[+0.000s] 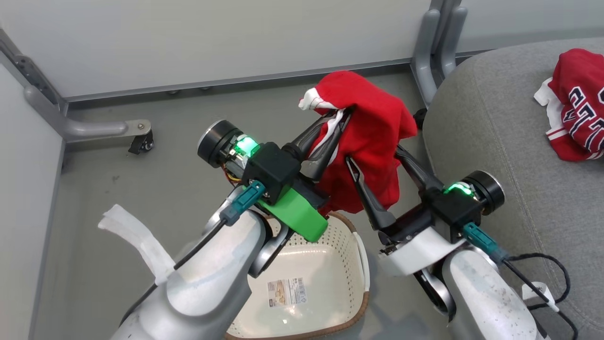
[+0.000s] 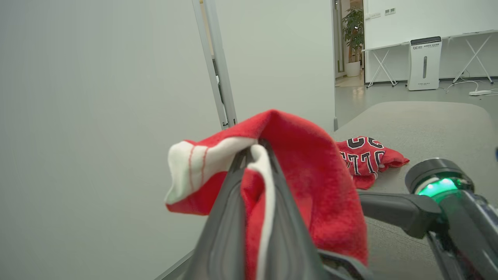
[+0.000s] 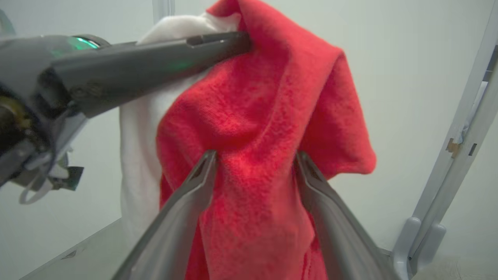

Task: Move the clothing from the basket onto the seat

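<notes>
A red jersey [image 1: 373,127] with white trim hangs in the air above the cream basket [image 1: 362,264]. My left gripper [image 1: 342,113] is shut on its upper fold, and in the left wrist view the gripper [image 2: 255,149] pinches the white trim of the jersey [image 2: 311,186]. My right gripper [image 1: 375,158] is open, its two fingers straddling the hanging cloth; in the right wrist view the right gripper [image 3: 255,155] stands with one finger on each side of the red cloth [image 3: 253,116]. A second red jersey [image 1: 575,104] with dark lettering lies on the grey seat [image 1: 495,118] at the right. The basket shows a paper label [image 1: 287,292] on its base.
Pale partition walls close off the back and left. A grey metal foot with a caster [image 1: 141,139] sits at the left, and grey frame legs [image 1: 436,47] stand by the seat's corner. A black cable [image 1: 542,269] trails near my right forearm. A white strap [image 1: 137,241] hangs from my left arm.
</notes>
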Controlling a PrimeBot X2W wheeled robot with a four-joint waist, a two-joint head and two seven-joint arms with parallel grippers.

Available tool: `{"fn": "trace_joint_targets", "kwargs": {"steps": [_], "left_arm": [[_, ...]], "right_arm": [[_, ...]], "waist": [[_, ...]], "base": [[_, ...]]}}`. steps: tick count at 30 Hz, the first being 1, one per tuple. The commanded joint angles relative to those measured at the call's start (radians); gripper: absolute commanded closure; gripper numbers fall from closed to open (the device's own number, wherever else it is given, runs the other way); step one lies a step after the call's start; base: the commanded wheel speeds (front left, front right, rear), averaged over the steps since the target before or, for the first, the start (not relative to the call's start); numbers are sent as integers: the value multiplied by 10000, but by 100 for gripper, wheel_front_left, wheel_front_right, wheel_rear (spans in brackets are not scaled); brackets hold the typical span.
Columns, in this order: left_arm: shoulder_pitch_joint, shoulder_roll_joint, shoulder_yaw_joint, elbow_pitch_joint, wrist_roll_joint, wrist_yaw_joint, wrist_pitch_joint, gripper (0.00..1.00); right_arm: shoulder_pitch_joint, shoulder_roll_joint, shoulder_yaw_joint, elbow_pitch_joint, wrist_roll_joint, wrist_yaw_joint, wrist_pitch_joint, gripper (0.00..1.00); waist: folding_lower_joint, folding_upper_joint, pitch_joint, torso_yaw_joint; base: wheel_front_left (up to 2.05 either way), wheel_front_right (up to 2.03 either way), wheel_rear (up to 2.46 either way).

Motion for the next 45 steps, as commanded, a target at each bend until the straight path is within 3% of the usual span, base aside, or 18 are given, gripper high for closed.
{"fn": "trace_joint_targets", "kwargs": {"steps": [1,10,11,13,40,41,42,43,45], "left_arm": [[-99,-22,-34,-86,56,-13,-11,100],[-241,-133,-298,-276,27,-94,-62,100],[-238,-140,-320,-282,12,-99,-73,100],[-229,-141,-343,-270,-20,-112,-97,100],[101,14,-605,365,-255,11,-123,100],[83,31,-622,391,-192,68,-118,65],[54,63,-659,414,-105,104,-113,22],[43,66,-676,435,-68,164,-126,0],[71,58,-696,462,-63,193,-143,0]], "right_arm": [[-240,-36,64,253,-24,-11,-26,0],[-1156,-36,455,1789,319,-11,-26,0],[-1211,-36,491,1860,428,-11,-26,56],[-1266,-36,520,1858,613,-11,-26,100],[-587,-35,296,1270,1203,-11,-26,100],[-565,-37,261,1259,1213,-11,-26,100],[-552,-37,226,1260,1232,-11,-26,100],[-542,-37,174,1261,1251,-11,-26,100],[-532,-37,57,1288,1260,-11,-26,100]], "waist": [[0,86,123,124],[0,86,381,345],[0,86,397,367],[0,86,410,403],[0,86,191,365],[0,86,181,359],[0,86,175,353],[0,86,169,341],[0,86,154,319]], "base": [[0,0,0],[0,0,0],[0,0,0],[0,0,0],[0,0,0],[0,0,0],[0,0,0],[0,0,0],[0,0,0]]}}
